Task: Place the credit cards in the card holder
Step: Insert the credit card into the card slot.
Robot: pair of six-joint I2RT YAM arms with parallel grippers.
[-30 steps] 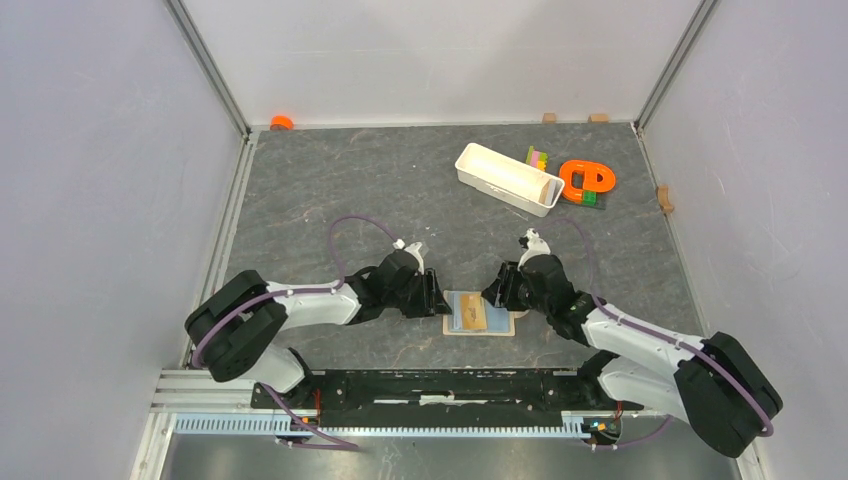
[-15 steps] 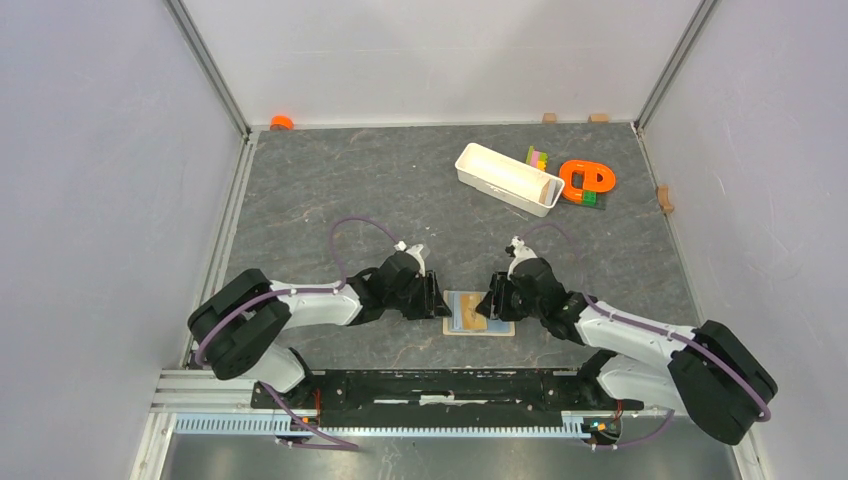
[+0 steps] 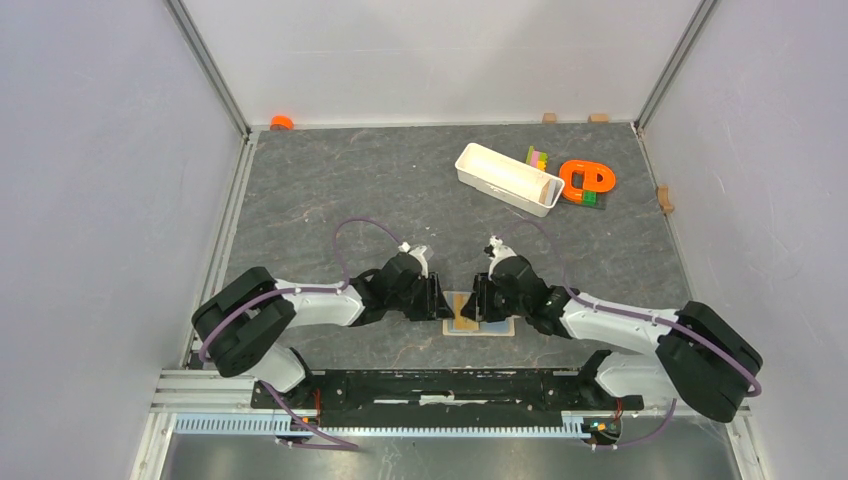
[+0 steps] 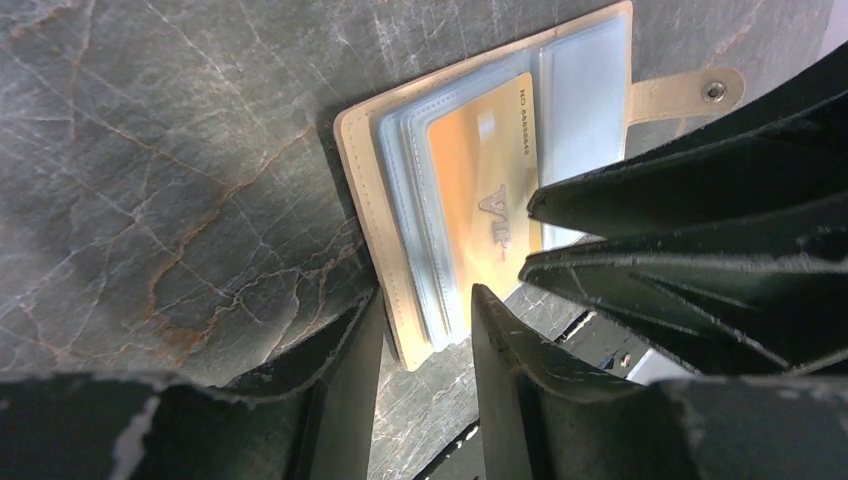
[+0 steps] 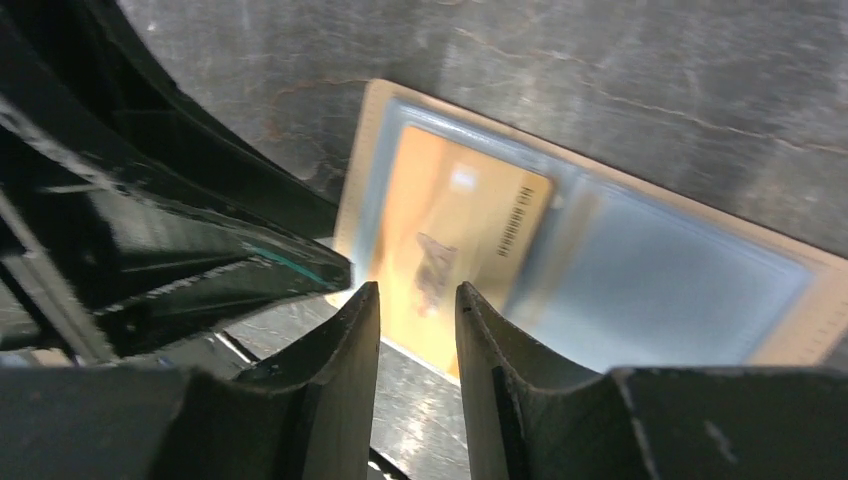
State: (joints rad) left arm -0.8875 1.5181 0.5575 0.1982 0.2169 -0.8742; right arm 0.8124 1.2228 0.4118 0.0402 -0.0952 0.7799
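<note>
The tan card holder point(image 3: 497, 326) lies open and flat on the table between my arms, pale blue sleeves up, with its snap tab point(image 4: 700, 92) at one end. A gold card point(image 4: 487, 190) sits in its left half and also shows in the right wrist view point(image 5: 450, 225). No black or pale blue-grey card shows. My left gripper point(image 4: 425, 300) is open and straddles the holder's near left corner point(image 4: 405, 330). My right gripper point(image 5: 418, 295) is slightly open and hovers over the gold card's edge, close to the left fingers point(image 5: 250, 265).
A long white tray point(image 3: 508, 178) stands at the back right, with an orange toy point(image 3: 586, 180) and coloured blocks point(image 3: 537, 157) beside it. Small wooden blocks point(image 3: 664, 197) lie along the right wall. An orange object point(image 3: 281, 122) sits in the far left corner.
My right gripper has swung left, from the card holder's right edge across it to just opposite the left gripper. The left gripper has stayed at the holder's left edge.
</note>
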